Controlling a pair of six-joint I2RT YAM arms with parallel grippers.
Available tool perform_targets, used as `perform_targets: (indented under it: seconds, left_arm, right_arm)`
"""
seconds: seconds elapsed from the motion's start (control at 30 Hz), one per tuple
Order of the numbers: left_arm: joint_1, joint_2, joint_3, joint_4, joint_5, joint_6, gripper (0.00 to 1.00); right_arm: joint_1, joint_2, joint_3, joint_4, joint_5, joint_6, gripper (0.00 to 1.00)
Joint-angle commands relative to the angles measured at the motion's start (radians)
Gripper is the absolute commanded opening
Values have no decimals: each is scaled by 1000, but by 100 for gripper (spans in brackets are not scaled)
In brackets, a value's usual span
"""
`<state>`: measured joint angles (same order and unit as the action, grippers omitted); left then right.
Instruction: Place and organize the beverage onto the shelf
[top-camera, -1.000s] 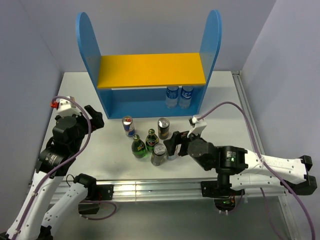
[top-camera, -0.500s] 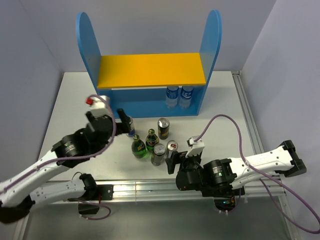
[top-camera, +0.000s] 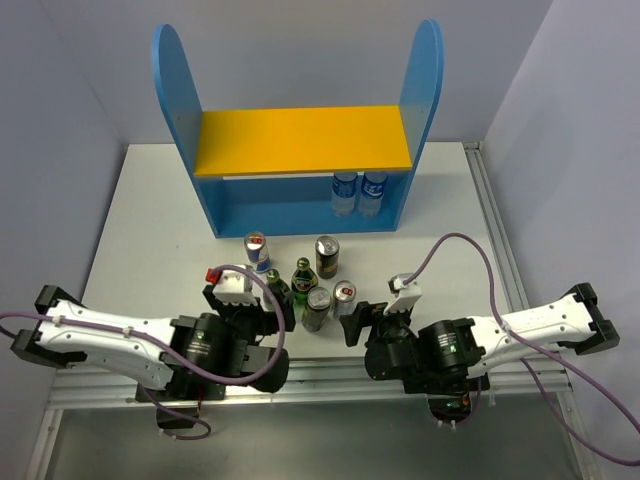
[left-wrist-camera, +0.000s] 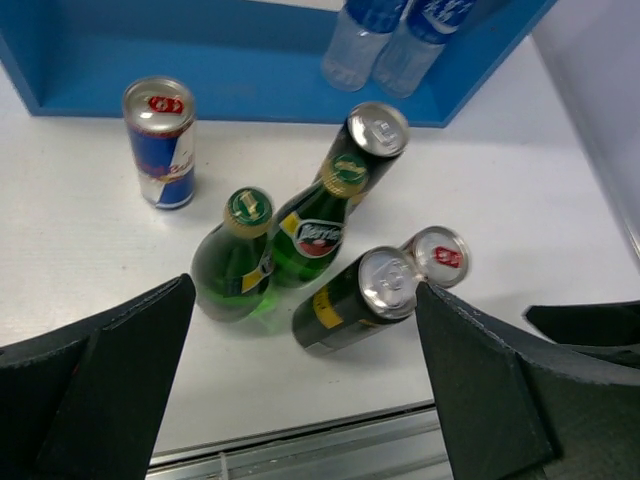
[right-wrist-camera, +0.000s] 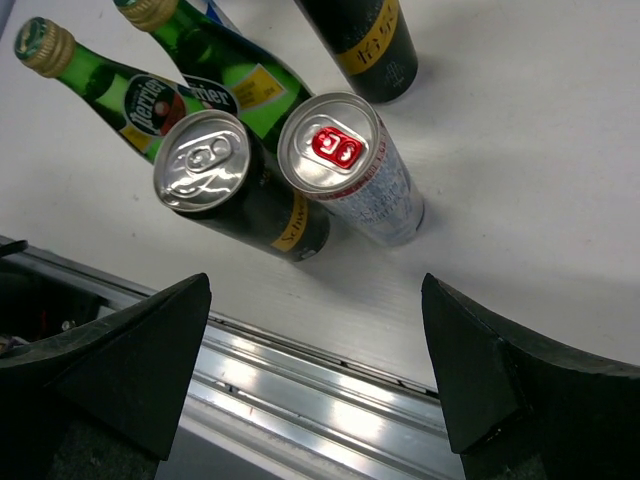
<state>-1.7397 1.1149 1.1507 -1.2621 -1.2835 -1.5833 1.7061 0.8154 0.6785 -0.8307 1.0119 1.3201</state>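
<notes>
The beverage stands in a cluster in front of the shelf. It includes a blue-silver can, two green bottles, a far dark can, a near dark can and a silver can. My left gripper hovers open over the near table edge, just short of the bottles, with nothing between its fingers. My right gripper is open too and holds nothing, just short of the silver can and the near dark can.
Two clear water bottles stand on the shelf's lower level at the right. A metal rail runs along the table's near edge under both grippers. Grey walls close in on the left and right.
My left arm swung from the table's left side to the near edge in front of the bottles. My right gripper drew back from the silver can, which still stands in the cluster.
</notes>
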Motion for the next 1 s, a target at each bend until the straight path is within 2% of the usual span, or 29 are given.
perform_targets:
  seconds: [0.0, 0.13, 0.23, 0.27, 0.33, 0.37, 0.4, 0.47, 0.5, 0.53, 0.57, 0.63, 0.87, 0.97]
  left_arm:
    - [-14, 22, -87, -109, -31, -220, 99]
    - [-14, 40, -201, -68, -23, -316, 99]
    - [-12, 20, -301, 91, -27, -253, 99]
    - [-8, 13, -340, 134, -25, -198, 99]
    - [12, -19, -380, 329, -13, -85, 99]
    - [34, -48, -423, 405, -7, 62, 99]
    - [43, -62, -445, 550, -2, 124, 99]
    - [66, -88, -505, 665, 21, 261, 99]
    - [95, -111, -526, 726, 35, 319, 99]
    - [115, -124, -548, 860, 53, 379, 99]
    - [132, -142, -592, 922, 82, 481, 99]
    - [192, -153, -641, 1054, 125, 581, 99]
    - [345, -115, -717, 1302, 228, 749, 99]
    - [383, -92, -733, 1343, 260, 775, 99]
  right_arm:
    - [7, -16, -25, 4, 50, 37, 93]
    - [6, -35, -56, 18, 48, 41, 93]
    - [6, -50, -77, 44, 44, 25, 94]
    - [7, -53, -85, 47, 42, 24, 94]
    - [6, -58, -92, 56, 42, 21, 94]
    - [7, -56, -97, 54, 40, 25, 94]
    - [7, -58, -99, 58, 40, 25, 94]
    - [7, -58, -106, 58, 39, 33, 94]
    - [7, -56, -111, 58, 37, 34, 94]
    - [6, -59, -112, 59, 37, 36, 94]
    - [7, -59, -120, 62, 36, 39, 94]
    - [7, -65, -126, 62, 36, 42, 94]
    - [7, -88, -155, 59, 40, 53, 94]
    - [7, -96, -168, 58, 42, 57, 95]
